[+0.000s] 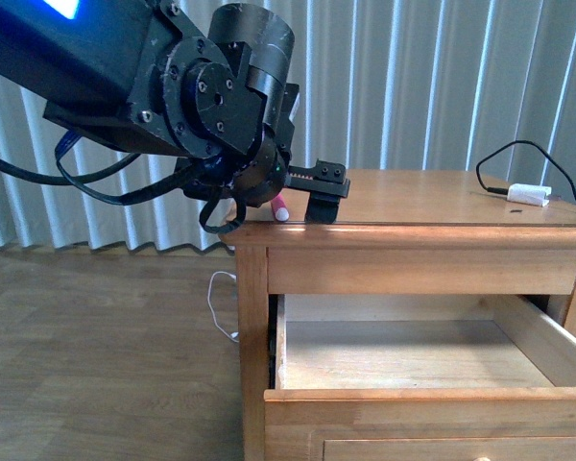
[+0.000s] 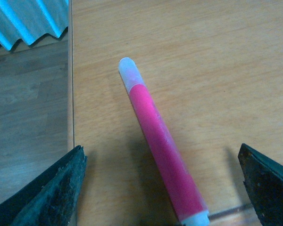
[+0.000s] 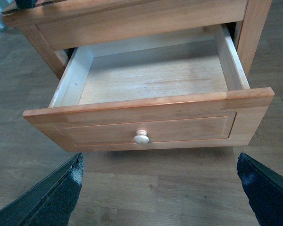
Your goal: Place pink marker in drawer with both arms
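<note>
One smooth cylindrical pink marker (image 2: 155, 136) between spread left gripper (image 2: 160, 153) jaws; one wooden drawer (image 3: 146, 101) (one round knob (image 3: 141, 137)), right gripper (image 3: 159, 162) jaws apart.

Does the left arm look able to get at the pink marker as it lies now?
Probably yes. The left gripper is open over the nightstand top, with the pink marker lying between its fingers and nothing covering it.

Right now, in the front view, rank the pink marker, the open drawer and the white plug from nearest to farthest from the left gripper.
1. Pink marker, on the left edge of the nightstand, between the open jaws of the left gripper.
2. Drawer, open, just below that edge.
3. White plug, at the top's far right.
</note>
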Available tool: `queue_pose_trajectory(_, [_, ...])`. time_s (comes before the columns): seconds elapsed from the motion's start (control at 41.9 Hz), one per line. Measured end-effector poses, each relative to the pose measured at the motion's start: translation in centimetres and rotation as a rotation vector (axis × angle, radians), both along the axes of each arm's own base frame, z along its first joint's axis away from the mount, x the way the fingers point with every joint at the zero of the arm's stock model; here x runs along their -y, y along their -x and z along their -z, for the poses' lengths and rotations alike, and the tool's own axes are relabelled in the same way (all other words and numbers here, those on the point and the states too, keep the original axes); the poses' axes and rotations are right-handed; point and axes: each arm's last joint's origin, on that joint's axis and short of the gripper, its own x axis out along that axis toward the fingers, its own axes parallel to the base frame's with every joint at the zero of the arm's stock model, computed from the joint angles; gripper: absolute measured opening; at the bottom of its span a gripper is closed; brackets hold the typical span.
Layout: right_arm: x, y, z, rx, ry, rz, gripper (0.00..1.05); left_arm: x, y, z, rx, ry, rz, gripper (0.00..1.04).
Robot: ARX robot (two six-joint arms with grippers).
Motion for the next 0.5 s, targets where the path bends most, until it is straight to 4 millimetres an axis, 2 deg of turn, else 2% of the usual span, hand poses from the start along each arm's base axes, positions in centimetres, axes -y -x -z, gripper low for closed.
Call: queue_pose_trajectory(0.501, [0.0,0.0,0.0,0.0,0.0,0.0,0.96,1.1,-1.3,0.8,-0.037,-0.036,-0.028,0.98])
